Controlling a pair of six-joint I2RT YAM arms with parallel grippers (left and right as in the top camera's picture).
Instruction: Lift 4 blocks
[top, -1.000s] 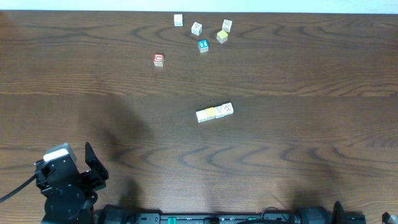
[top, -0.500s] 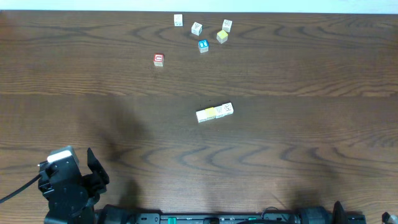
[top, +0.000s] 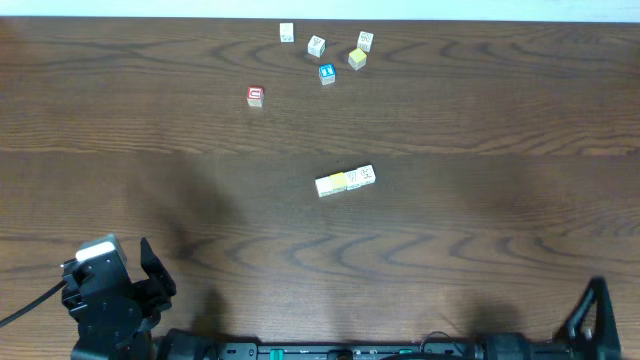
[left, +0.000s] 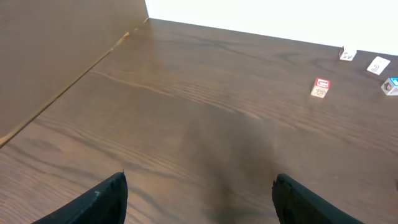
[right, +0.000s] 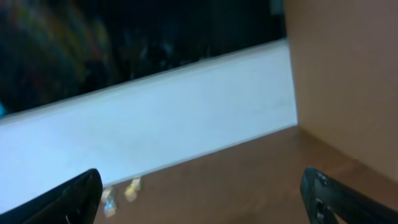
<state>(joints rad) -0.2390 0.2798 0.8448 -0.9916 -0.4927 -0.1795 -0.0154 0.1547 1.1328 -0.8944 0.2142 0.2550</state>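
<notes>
Overhead: four blocks (top: 345, 181) are lying in a touching row mid-surface (top: 480, 120), with nothing crowding them. A red cube (top: 255, 96), a blue cube (top: 327, 73) and some pale cubes (top: 316, 46) are sitting well beyond, near the far edge. Their printed marks are too small to read. The left tool (top: 156, 268) is hanging near-left. The right tool (top: 596, 310) is being cut off near-right.

Left wrist: the fingers are standing apart, empty. The row is falling outside this view.

Right wrist: the view is blurring. The fingers are standing apart, empty.

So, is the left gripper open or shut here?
Open. The left gripper has its jaws wide apart, with only table between.
</notes>
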